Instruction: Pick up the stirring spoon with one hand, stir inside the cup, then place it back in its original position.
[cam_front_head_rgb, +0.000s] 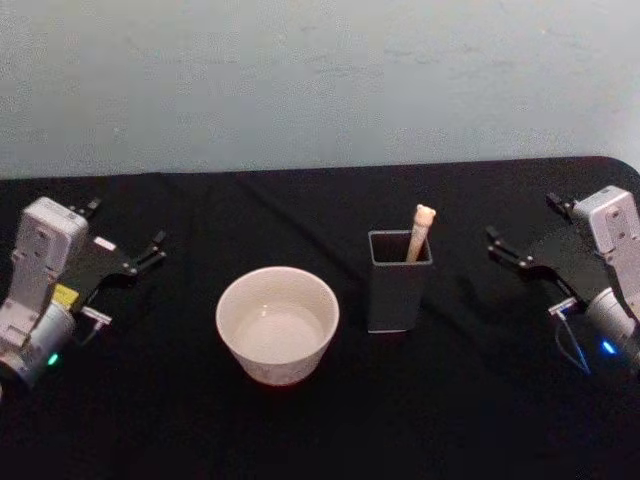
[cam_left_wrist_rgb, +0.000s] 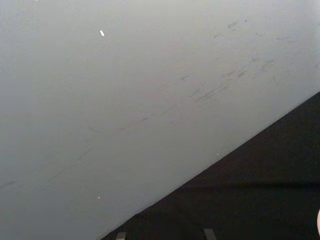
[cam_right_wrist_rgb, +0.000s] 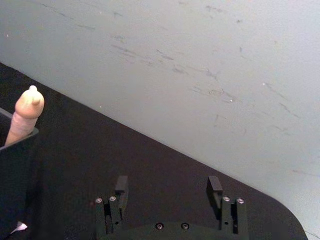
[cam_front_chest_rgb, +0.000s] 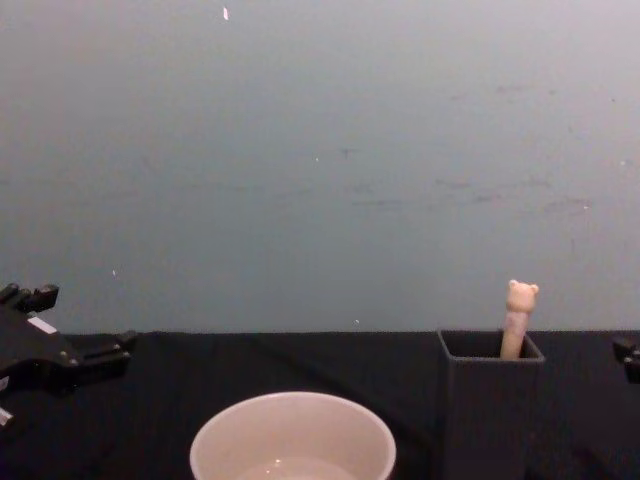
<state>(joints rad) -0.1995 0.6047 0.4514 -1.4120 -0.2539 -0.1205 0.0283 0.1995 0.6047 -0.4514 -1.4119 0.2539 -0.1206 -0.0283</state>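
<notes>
The stirring spoon stands in the dark grey square holder, its original position, with only the beige bear-topped handle showing above the rim. The cream-white cup sits just left of the holder. My left gripper hovers open at the table's far left, well away from the cup. My right gripper is open at the far right, a short way from the holder. Its fingers hold nothing, and the spoon handle and holder lie off to one side.
A black cloth covers the table, whose rounded back right corner meets a pale grey-blue wall. Bare cloth lies between each gripper and the two vessels.
</notes>
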